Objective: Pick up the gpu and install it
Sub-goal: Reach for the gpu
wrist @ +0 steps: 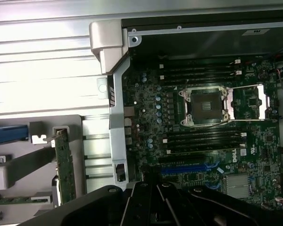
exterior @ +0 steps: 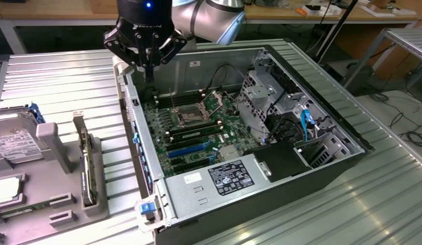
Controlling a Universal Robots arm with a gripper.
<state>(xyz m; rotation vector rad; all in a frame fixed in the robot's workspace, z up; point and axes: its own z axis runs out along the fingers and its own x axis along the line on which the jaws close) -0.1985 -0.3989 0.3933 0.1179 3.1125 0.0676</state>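
Hovering above open black computer case [exterior: 204, 61]: jaws together, empty. Thin green gpu card [exterior: 84, 168] with silver bracket stands untouched in grey plastic holder [exterior: 59, 153]; pickup, installation outstanding.

Case [exterior: 279, 199]: black shell, silver-grey inside. Motherboard [exterior: 197, 120] inside case: dark green, with blue slots [exterior: 189, 149] and black memory slots. Power supply [exterior: 228, 176] inside case: silver, black label with white print. Cable [exterior: 304, 122] inside case: blue. Gpu [exterior: 83, 153] beside case: green board edge, in pale grey holder [exterior: 54, 196]. Gripper [exterior: 149, 71] above case rim: black. Table [exterior: 61, 76] under case: silver, ribbed stripes.
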